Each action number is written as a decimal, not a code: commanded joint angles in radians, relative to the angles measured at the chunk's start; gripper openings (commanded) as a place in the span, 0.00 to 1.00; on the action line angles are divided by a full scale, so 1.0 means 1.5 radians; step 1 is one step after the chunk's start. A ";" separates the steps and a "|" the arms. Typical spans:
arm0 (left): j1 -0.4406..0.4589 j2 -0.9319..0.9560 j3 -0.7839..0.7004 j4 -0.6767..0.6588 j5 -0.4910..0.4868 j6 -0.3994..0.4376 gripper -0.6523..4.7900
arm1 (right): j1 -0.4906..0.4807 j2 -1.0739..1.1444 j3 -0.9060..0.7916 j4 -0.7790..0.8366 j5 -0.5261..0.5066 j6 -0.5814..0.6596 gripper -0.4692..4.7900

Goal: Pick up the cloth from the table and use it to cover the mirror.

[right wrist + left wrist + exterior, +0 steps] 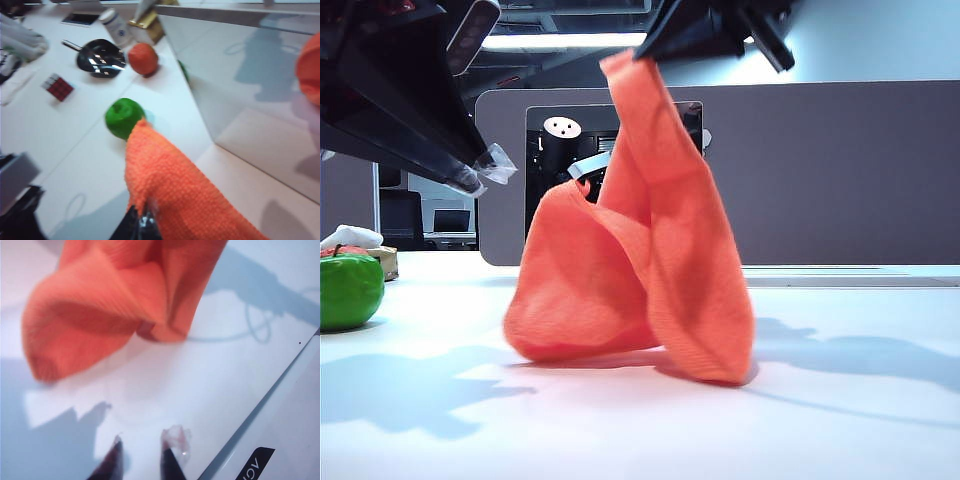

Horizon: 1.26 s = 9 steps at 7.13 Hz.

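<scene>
The table spreads white under me; the mirror stands upright toward its far edge, mostly hidden behind the cloth. My right gripper is clamped on the cloth's top corner — the rest hangs, its lower folds resting mid-table. My left gripper hovers beside it, fingers slightly parted, empty — the green apple sits near the left edge

This looks like an office used as a robot test space: a grey partition stands behind the white table, a chair and monitor show far left, ceiling strip lights run overhead, and test props litter the table.
</scene>
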 commanded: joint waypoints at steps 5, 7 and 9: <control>-0.001 -0.002 0.000 0.055 0.017 0.001 0.36 | 0.000 -0.189 0.002 0.002 -0.246 -0.003 0.09; -0.001 -0.002 0.000 0.153 0.127 -0.003 0.36 | 0.000 -0.222 0.002 -0.007 -0.300 -0.004 0.09; -0.001 -0.002 0.000 0.251 0.271 -0.002 0.36 | 0.000 -0.221 0.002 -0.053 -0.300 -0.004 0.09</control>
